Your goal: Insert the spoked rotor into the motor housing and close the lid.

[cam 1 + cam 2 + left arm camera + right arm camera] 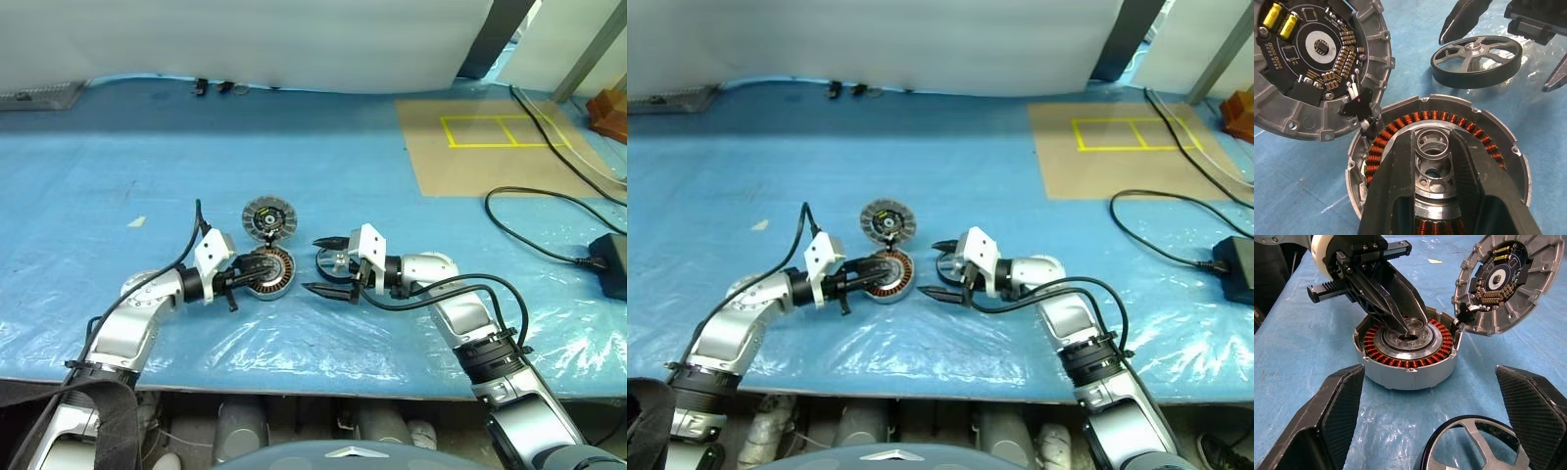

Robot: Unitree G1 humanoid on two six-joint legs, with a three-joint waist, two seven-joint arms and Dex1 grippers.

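Rotor flat on the table, between your right gripper's fingers

Spoked rotor (1474, 445) lay right of the motor housing (271, 271); your right gripper (327, 265) straddled it, fingers apart. Your left gripper (1400, 318), nearly together, pressed into the housing's hub; lid (267, 217) hinged open behind.

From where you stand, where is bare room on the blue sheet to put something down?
Bare blue sheet lies to the robot's left of the lid, and between it and the brown board. It is crowded in the middle: motor housing, left gripper, spoked rotor and right gripper. Black cables cross the right side.
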